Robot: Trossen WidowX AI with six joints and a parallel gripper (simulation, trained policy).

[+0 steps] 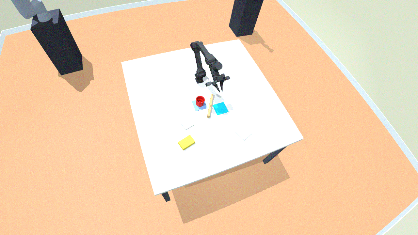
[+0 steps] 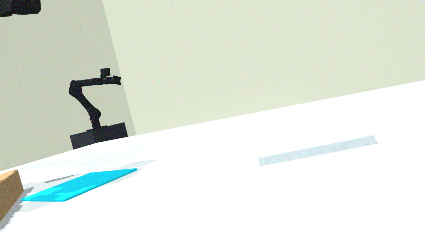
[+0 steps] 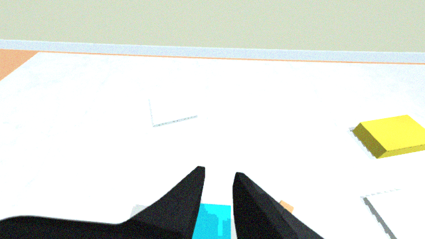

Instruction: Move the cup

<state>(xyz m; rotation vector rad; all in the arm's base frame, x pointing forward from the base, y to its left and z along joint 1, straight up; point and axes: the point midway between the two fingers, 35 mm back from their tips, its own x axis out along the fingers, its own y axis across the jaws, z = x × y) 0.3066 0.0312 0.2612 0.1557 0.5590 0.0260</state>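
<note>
A red cup (image 1: 200, 103) stands upright on the pale blue pad (image 1: 197, 108); a small dark spot shows inside it, too small to make out as marbles. The bright cyan pad (image 1: 220, 108) (image 2: 83, 182) (image 3: 215, 226) lies to its right with nothing on it. My gripper (image 1: 220, 91) (image 3: 220, 170) is nearly shut, with a narrow empty gap between the fingertips. It hangs above the table, behind the cyan pad in the top view, away from the cup. The cup is not in the wrist view or the exterior view.
A wooden bar (image 1: 210, 106) (image 2: 8, 193) (image 3: 286, 206) lies between the two pads. A yellow block (image 1: 186, 142) (image 3: 392, 133) lies nearer the table's front edge. Two flat white tiles (image 1: 187, 125) (image 1: 244, 134) lie on the white table. Dark pedestals stand beyond the table.
</note>
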